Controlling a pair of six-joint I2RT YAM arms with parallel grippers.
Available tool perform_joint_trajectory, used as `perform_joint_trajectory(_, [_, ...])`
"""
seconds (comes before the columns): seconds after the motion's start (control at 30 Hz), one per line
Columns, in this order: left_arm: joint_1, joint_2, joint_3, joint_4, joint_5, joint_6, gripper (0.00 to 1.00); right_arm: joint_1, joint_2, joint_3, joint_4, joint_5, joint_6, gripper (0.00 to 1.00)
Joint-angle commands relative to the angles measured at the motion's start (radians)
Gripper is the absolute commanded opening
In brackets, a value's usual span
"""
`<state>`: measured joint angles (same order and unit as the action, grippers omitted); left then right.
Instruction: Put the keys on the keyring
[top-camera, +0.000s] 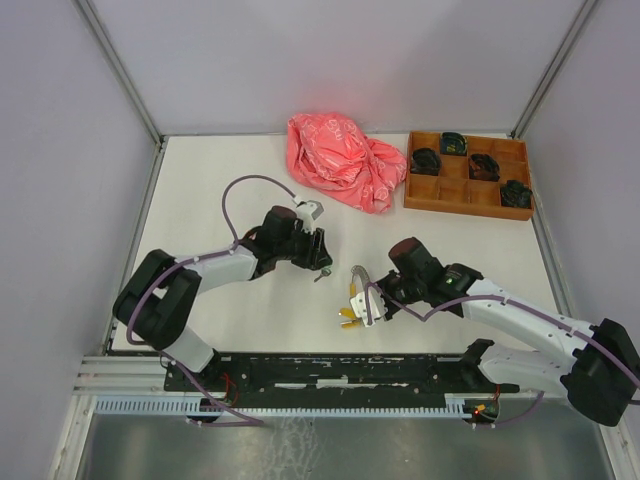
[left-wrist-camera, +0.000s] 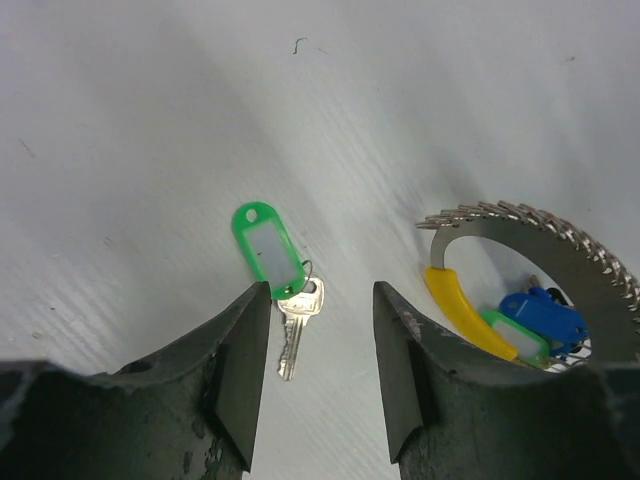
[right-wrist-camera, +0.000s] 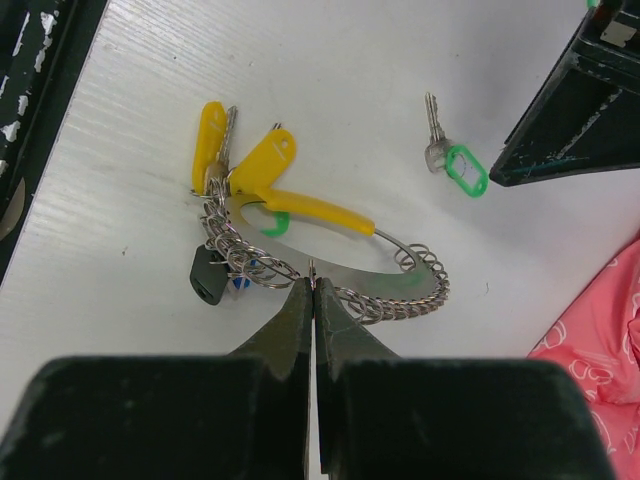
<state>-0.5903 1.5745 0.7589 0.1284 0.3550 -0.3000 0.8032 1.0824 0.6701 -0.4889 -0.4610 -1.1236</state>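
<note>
A loose key with a green tag lies flat on the white table, its silver blade just beyond my left gripper. That gripper is open and hovers over the key, which lies close to its left finger. From above, the key sits right under the left gripper. The keyring, a chain-like loop with a yellow band, carries yellow-tagged keys, and blue and green tags also show on it. My right gripper is shut on the keyring's wire.
A crumpled pink bag lies at the back centre. To its right stands a wooden compartment tray holding small black bundles. A black rail runs along the near edge. Grey walls close in the table on three sides.
</note>
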Motion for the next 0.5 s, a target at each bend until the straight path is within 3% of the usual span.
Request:
perform_joint_trajectory(0.0, [-0.002,-0.017,-0.038,0.109,-0.069,0.173,0.52,0.007,-0.003,0.049,0.010,-0.004,-0.007,0.01])
perform_joint_trajectory(0.27, [-0.043,-0.018,-0.123,0.295,-0.115,0.270,0.50,0.010,0.001,0.051,-0.002,0.006,-0.007,0.01])
perform_joint_trajectory(0.47, [-0.080,0.005,-0.147,0.336,-0.151,0.306,0.43,0.012,0.004,0.054,-0.008,0.008,-0.007,0.01])
